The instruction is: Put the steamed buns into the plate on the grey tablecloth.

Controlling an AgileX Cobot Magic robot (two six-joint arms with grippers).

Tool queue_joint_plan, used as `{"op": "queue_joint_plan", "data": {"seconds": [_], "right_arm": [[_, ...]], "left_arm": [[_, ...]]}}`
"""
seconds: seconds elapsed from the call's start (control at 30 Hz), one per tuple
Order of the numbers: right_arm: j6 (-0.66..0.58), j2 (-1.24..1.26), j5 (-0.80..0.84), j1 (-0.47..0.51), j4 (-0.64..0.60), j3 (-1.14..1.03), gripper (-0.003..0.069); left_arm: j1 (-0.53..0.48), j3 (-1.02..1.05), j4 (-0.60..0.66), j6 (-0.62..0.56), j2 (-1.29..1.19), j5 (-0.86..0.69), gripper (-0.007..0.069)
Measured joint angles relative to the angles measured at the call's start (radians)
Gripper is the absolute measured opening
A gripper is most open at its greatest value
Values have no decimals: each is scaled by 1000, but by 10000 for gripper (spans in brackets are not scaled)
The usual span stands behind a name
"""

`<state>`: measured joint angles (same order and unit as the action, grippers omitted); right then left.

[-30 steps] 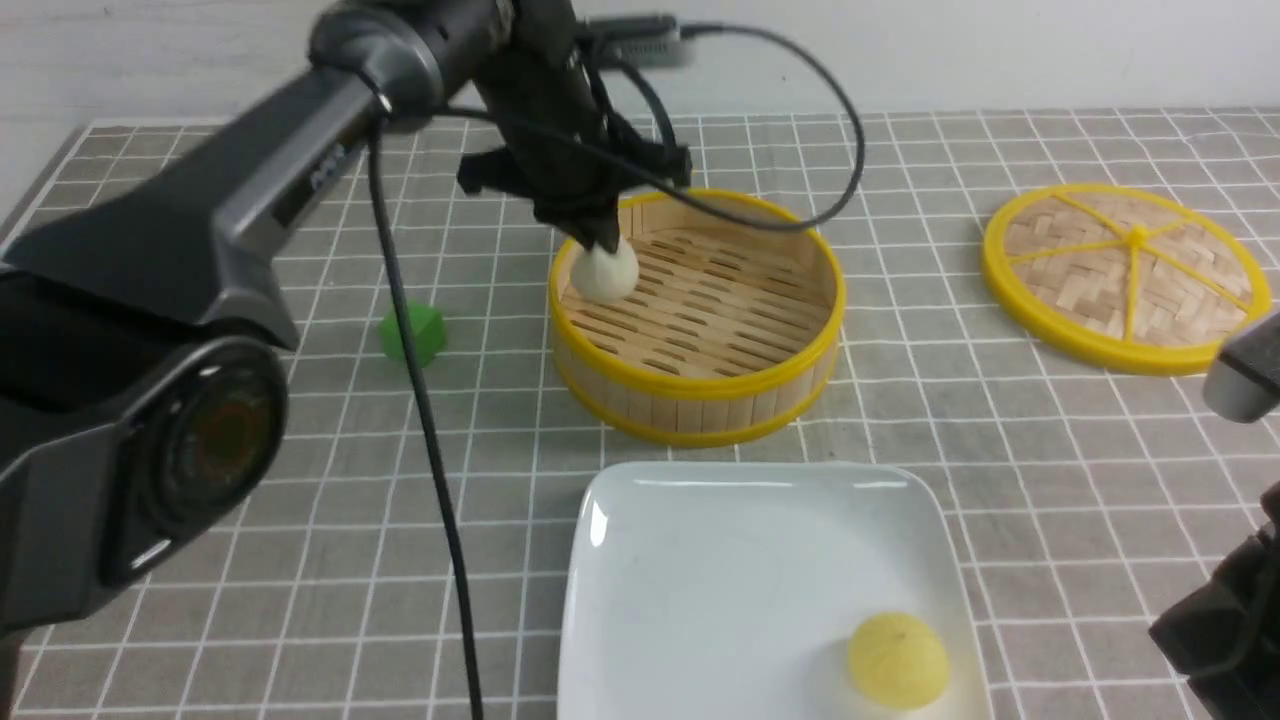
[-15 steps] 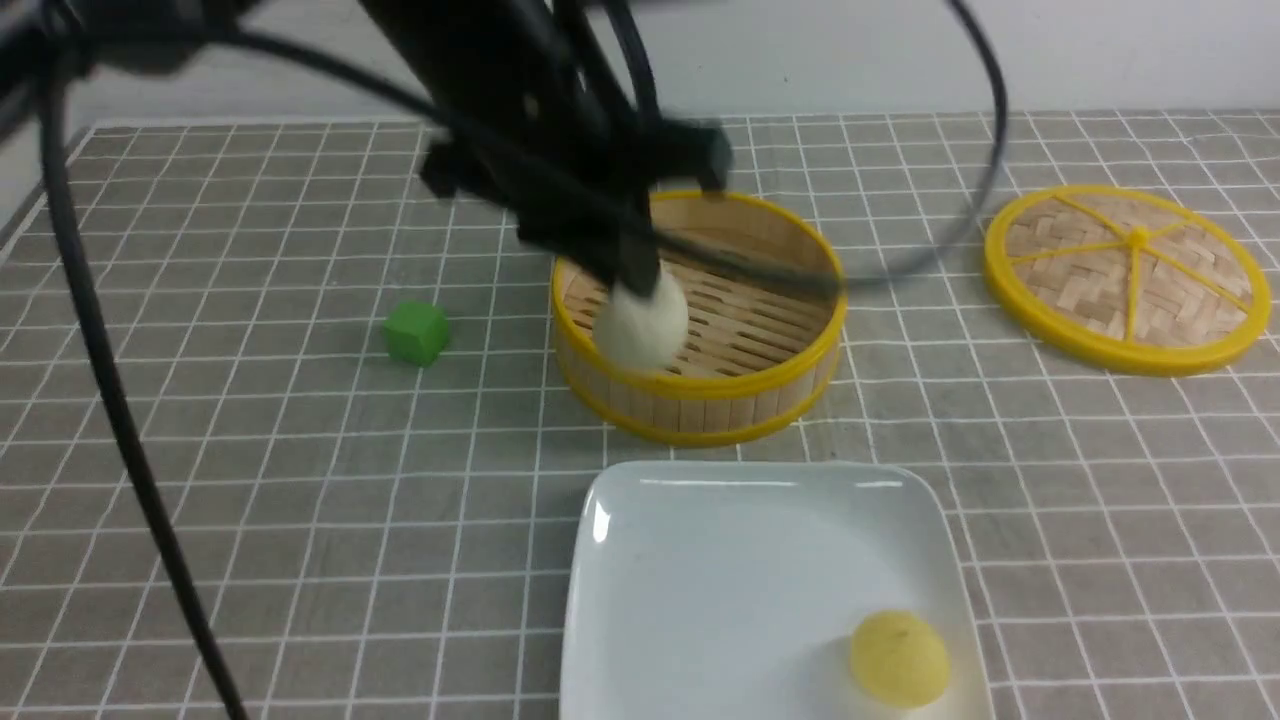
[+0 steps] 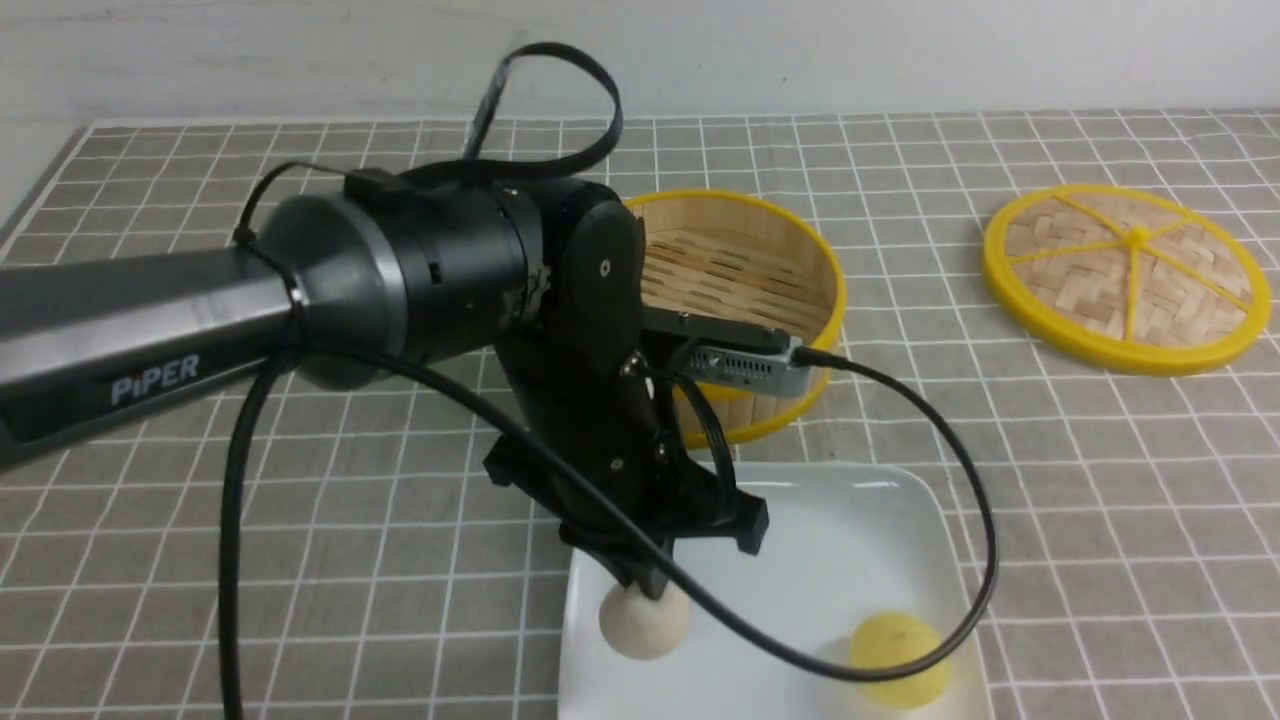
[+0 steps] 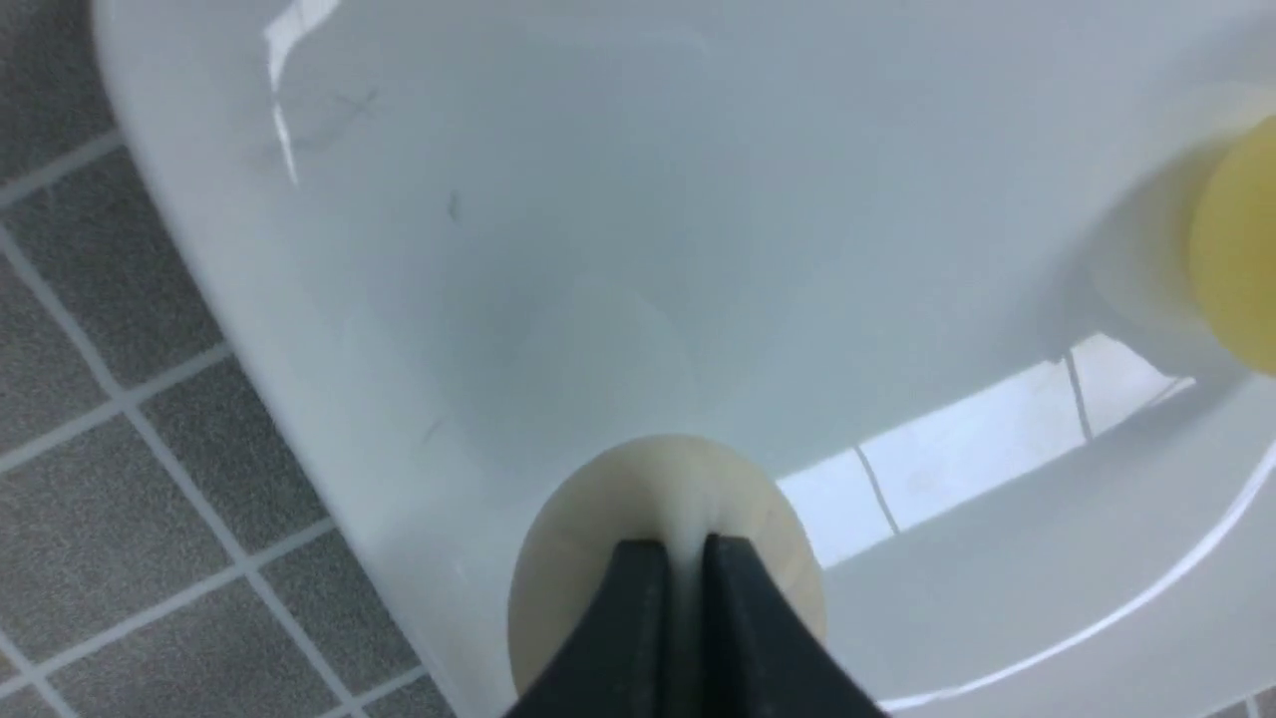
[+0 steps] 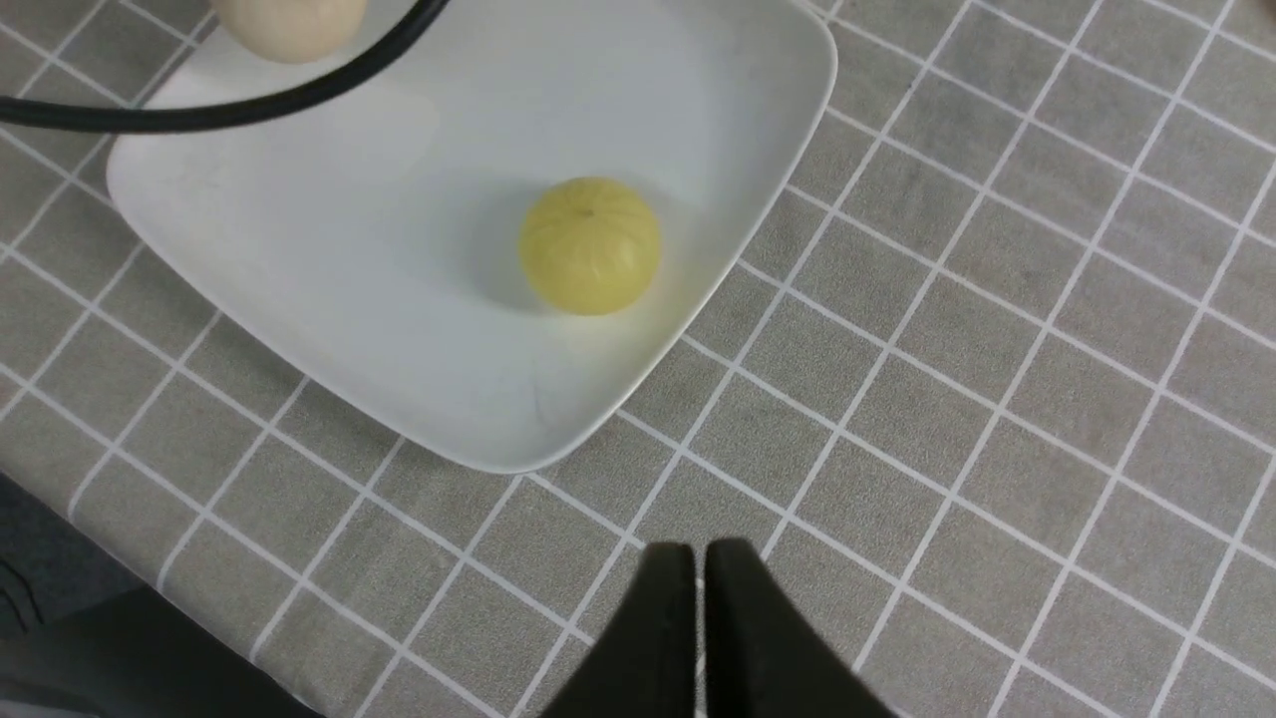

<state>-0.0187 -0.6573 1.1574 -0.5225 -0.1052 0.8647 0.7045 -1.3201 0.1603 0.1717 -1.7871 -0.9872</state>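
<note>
Currently left fingers [image 4: 638, 618] pinch the beige bun [image 4: 583, 534] at the plate's [image 4: 598, 199] edge.

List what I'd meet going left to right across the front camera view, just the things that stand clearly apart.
off-white steamed bun → yellow steamed bun → woven lid. The plate and the steamer basket span across these, so they are left out.

The left arm [image 3: 120, 320] carries one readable word, "PiPER" (white letters on grey casing).
</note>
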Motion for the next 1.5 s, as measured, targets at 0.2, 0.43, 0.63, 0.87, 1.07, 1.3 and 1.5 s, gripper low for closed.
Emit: {"op": "queue_joint_plan", "data": {"seconds": [0.2,0.43,0.63,0.87,1.07,1.3,1.5], "right_arm": [[19,0,0,0,-1,0,36],[51,0,57,0,-1,0,42],[115,97,85,0,17,-1,49],[189,293,-219,0,118,-188,53],[194,336,-608,0,171,-445,36],[151,336,-671,0,157,-474,-16],[132,336,-656,0,124,-480,-16]], "left_arm": [[0,0,24,22,-19,50,147],[0,0,33,62,-73,63,358],[0,0,24,75,-2,54,418],[0,0,-33,78,154,22,248],[0,0,-62,77,234,-26,24],[0,0,-72,75,245,-45,1],[0,0,-85,75,245,-60,1]]}}
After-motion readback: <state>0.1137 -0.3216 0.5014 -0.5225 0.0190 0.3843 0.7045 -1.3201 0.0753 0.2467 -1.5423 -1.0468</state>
